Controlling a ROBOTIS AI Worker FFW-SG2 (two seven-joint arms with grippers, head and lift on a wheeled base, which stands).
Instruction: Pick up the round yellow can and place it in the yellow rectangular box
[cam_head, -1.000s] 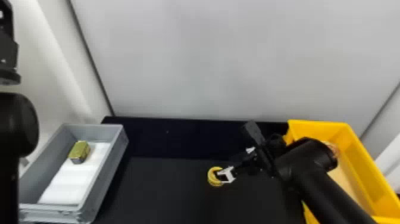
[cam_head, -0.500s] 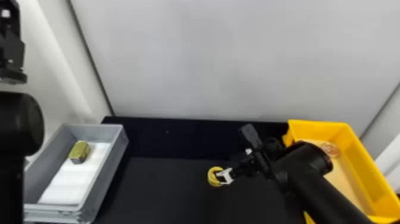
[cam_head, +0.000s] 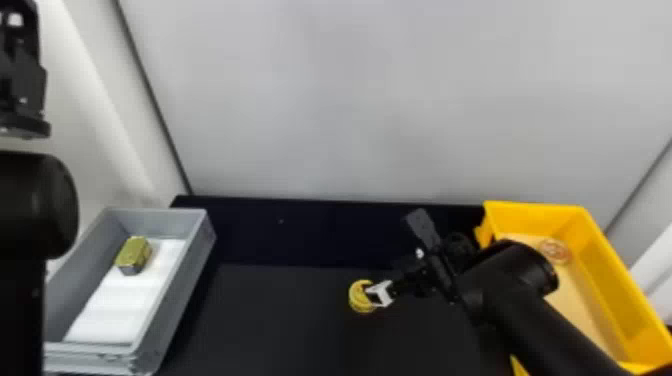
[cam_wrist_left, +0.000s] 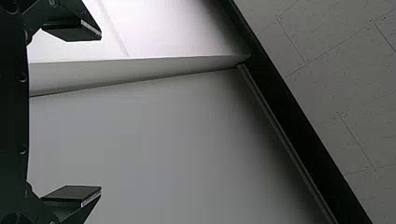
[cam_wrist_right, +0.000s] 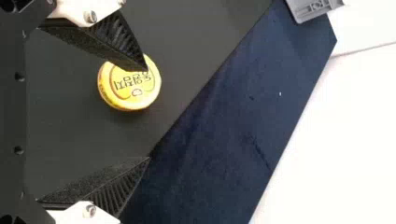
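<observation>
Round yellow can (cam_head: 357, 296) on bench (cam_head: 280, 320), between gray bin (cam_head: 187, 280) and yellow box (cam_head: 540, 214), well apart from bench's far edge. Right gripper (cam_head: 372, 296) at can, released, fingers spread. Left gripper (cam_head: 22, 70) raised at left, released.

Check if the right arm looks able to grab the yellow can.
Likely yes: its end effector is open by the yellow can, nothing else in the way, though one finger covers part of it.
</observation>
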